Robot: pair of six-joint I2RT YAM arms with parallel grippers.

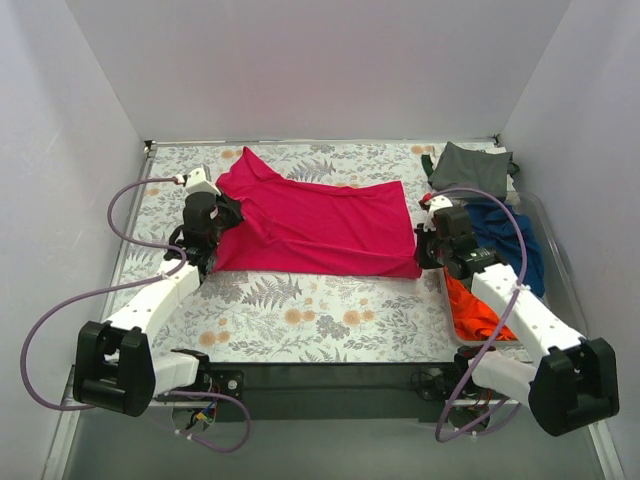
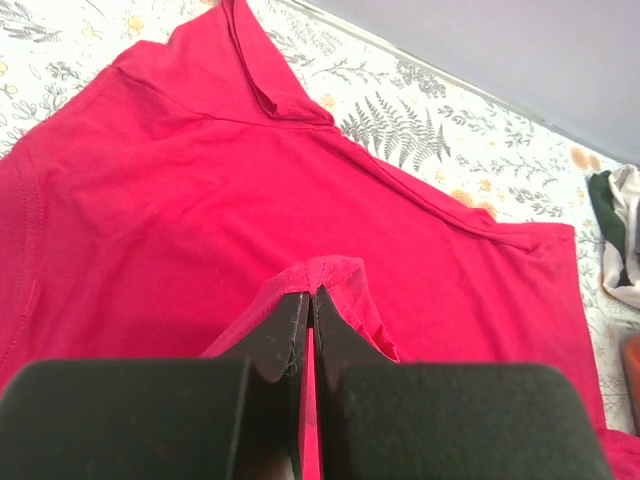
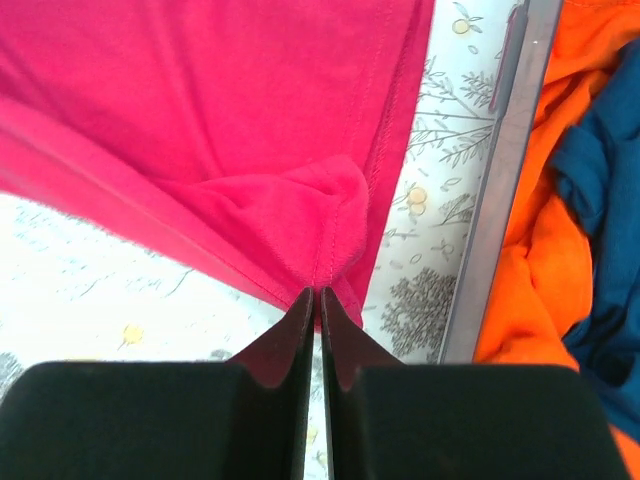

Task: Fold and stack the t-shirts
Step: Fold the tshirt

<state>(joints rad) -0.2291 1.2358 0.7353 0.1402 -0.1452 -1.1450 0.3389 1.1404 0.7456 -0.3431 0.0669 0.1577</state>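
magenta t-shirt (image 1: 320, 225) held by left tool (image 2: 310, 294) and right tool (image 3: 316, 292); three others (image 1: 508, 240).

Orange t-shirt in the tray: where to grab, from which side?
Probably a raised fold at the near, exposed end of the bright orange cotton t-shirt, from straight above. It lies bunched in the clear plastic tray, whose wall hinders a sideways approach, and the navy blue cotton t-shirt crowds its far side. The right end effector is nearest but shut on the magenta-pink cotton t-shirt.
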